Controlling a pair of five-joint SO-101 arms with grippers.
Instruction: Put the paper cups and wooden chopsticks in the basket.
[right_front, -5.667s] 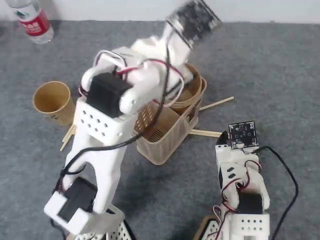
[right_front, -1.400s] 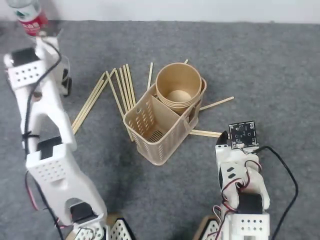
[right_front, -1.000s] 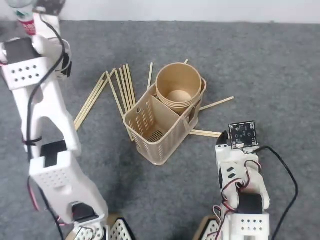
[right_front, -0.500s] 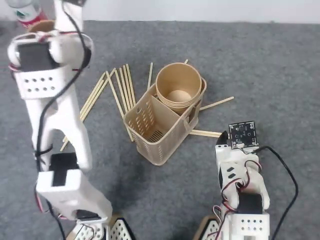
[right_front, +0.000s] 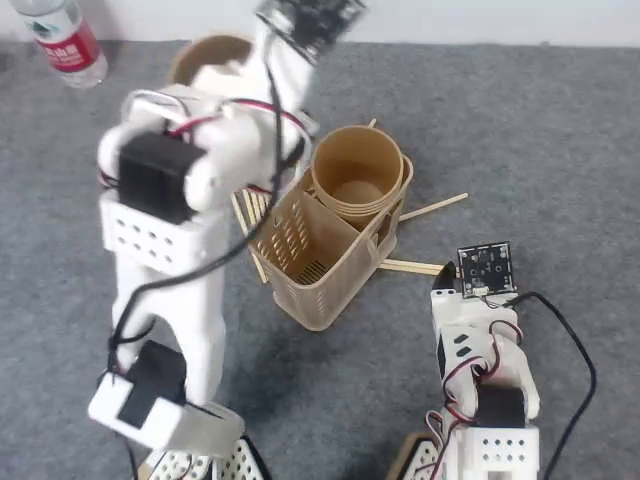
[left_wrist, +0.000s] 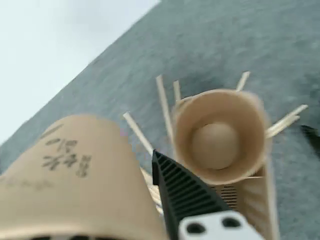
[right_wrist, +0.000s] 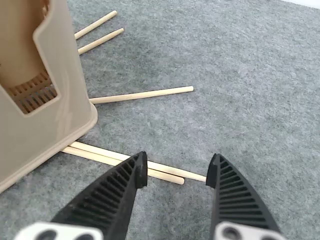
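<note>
My left gripper (right_front: 248, 68) is shut on a tan paper cup (right_front: 207, 55), held in the air behind and to the left of the basket (right_front: 322, 282). The left wrist view has this cup (left_wrist: 70, 175) close beside a black finger (left_wrist: 182, 192). Stacked paper cups (right_front: 357, 178) stand in the basket's far compartment; the near one holds nothing. Wooden chopsticks lie on the carpet left of the basket (right_front: 250, 205) and right of it (right_front: 412, 266). My right gripper (right_wrist: 176, 166) hangs open just over two chopsticks (right_wrist: 112, 159) beside the basket (right_wrist: 35, 95).
A water bottle (right_front: 62, 40) lies at the far left corner, by the white wall. The grey carpet right of the basket is open apart from a few chopsticks. The left arm's white body rises over the carpet left of the basket.
The left arm has swung from the far left by the bottle toward the basket, carrying the cup that earlier lay on the carpet. The right arm has not moved.
</note>
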